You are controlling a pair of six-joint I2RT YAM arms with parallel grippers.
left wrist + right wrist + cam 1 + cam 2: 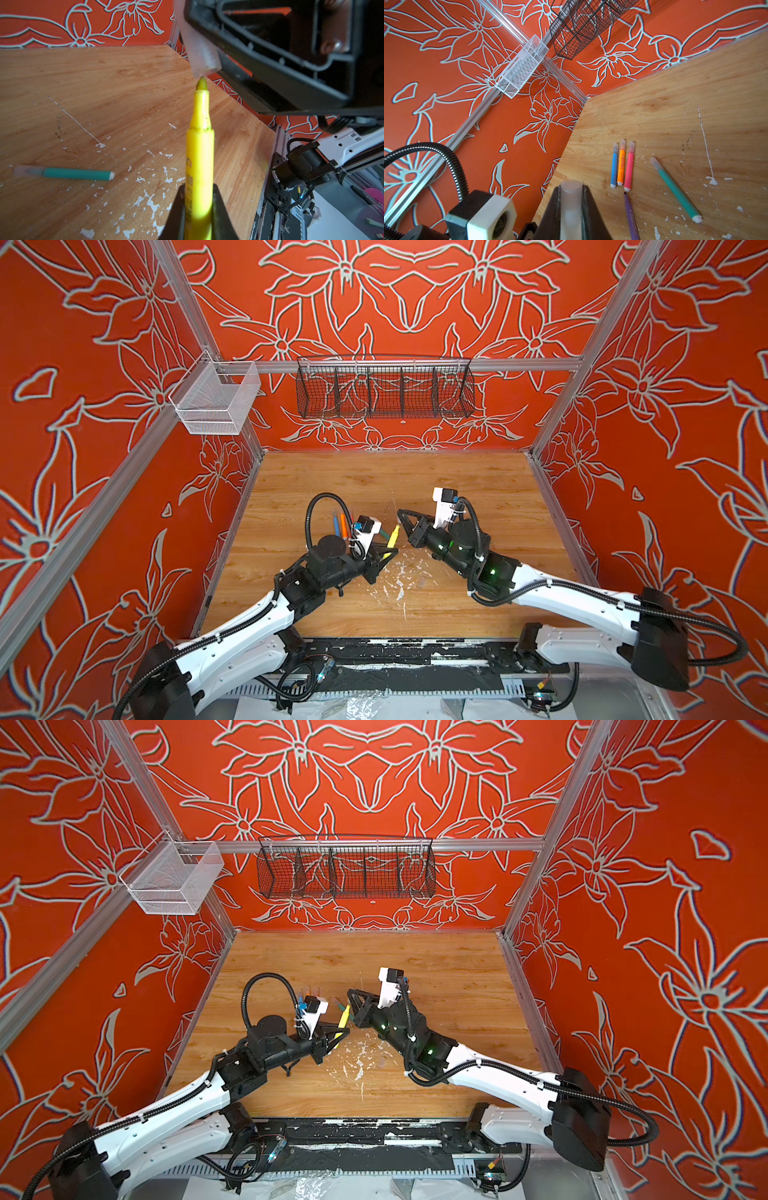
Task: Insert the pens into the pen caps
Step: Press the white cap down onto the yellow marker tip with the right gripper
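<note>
So the left gripper (198, 199) pinched the yellow pen (200, 145), right gripper (571, 199) a cap (202, 58); tip sat at the rim upper-middle, so it could've skidded off.

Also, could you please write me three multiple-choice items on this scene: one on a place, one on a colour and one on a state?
1. Where does the green pen lie?
A) flat on the wooden table
B) upright in a cup
C) between a gripper's jaws

2. What colour is the pen that the left gripper holds?
A) purple
B) orange
C) yellow

3. In what state is the purple pen?
A) capped
B) uncapped
C) snapped in two

Answers: 1 A, it rests on the wood, clear of both arms; 2 C, the jaws pinch the yellow pen; 3 B, its dark tip is bare.
</note>
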